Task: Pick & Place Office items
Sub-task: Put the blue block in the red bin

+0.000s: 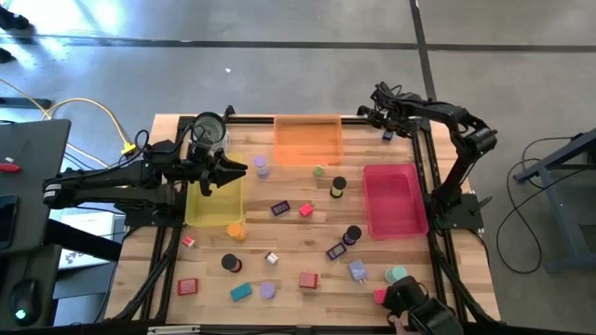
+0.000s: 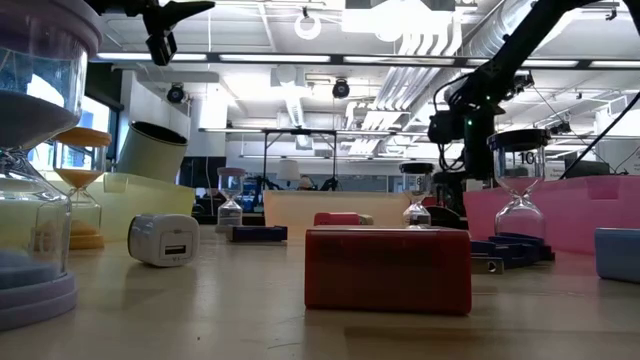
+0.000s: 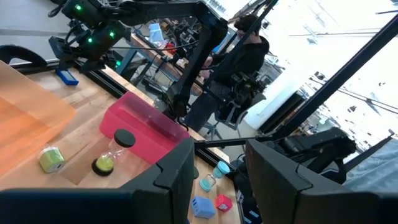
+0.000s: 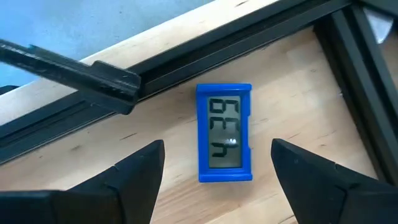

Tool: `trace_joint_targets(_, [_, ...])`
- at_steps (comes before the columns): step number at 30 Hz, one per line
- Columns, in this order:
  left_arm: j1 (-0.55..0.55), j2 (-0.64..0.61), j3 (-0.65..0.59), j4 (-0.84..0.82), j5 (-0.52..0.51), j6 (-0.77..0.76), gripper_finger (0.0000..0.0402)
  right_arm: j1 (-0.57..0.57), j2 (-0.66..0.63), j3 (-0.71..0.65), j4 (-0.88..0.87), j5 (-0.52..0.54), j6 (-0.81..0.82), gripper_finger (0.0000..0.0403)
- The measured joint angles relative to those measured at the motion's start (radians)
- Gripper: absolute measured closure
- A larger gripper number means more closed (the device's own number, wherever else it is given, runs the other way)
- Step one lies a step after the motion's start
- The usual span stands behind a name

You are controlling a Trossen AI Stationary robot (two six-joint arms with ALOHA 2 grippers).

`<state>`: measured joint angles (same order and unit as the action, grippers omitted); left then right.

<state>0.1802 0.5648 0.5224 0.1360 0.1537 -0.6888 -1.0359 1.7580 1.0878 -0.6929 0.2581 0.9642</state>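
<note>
Right hand [image 4: 214,163], fingers apart, hovers over a blue digital clock [image 4: 224,133] lying flat, display up

Trays [image 1: 212,207] yellow, [image 1: 307,140] orange, [image 1: 393,200] pink. Clock [image 4: 224,132] blue, grey display. Block [image 2: 388,269] red. Bench [image 1: 298,251] pale wood. Hands [image 4: 214,168] black.

Bright, even light pours from overhead; ceiling strip lights [image 2: 250,58] glare in the low view. A blown-out white ceiling [image 3: 348,56] washes the left wrist view. The near hourglass [image 2: 30,160] sits soft, out of focus. Glare streaks the floor [image 1: 93,23].
</note>
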Motion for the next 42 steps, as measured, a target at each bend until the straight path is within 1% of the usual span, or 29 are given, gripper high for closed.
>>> trace_joint_targets(6, [0.0,0.0,0.0,0.0,0.002,0.0,0.0261,-0.013,0.0,0.0,0.002,-0.006,-0.001,0.0119])
trace_joint_targets(11, [0.0,0.0,0.0,0.0,0.002,0.0,0.0261,-0.012,0.0,-0.001,0.002,-0.032,0.0,0.0119])
trace_joint_targets(23, [0.0,0.0,0.0,0.0,0.003,0.0,0.0261,-0.014,0.0,-0.002,0.0,-0.033,0.001,0.0119])
trace_joint_targets(25, [0.0,0.0,0.0,0.0,0.003,0.0,0.0261,-0.014,0.0,-0.002,-0.001,-0.035,0.001,0.0121])
trace_joint_targets(29, [0.0,0.0,0.0,0.0,0.003,0.0,0.0261,-0.019,0.019,-0.002,-0.001,-0.078,-0.017,0.0131])
trace_joint_targets(34, [0.0,0.0,0.0,0.0,0.003,-0.018,0.0261,-0.022,0.017,-0.001,0.006,-0.077,-0.012,0.014])
trace_joint_targets(42, [0.0,0.0,0.0,0.0,0.004,-0.023,0.0261,-0.034,0.017,-0.001,0.016,-0.109,-0.016,0.0145])
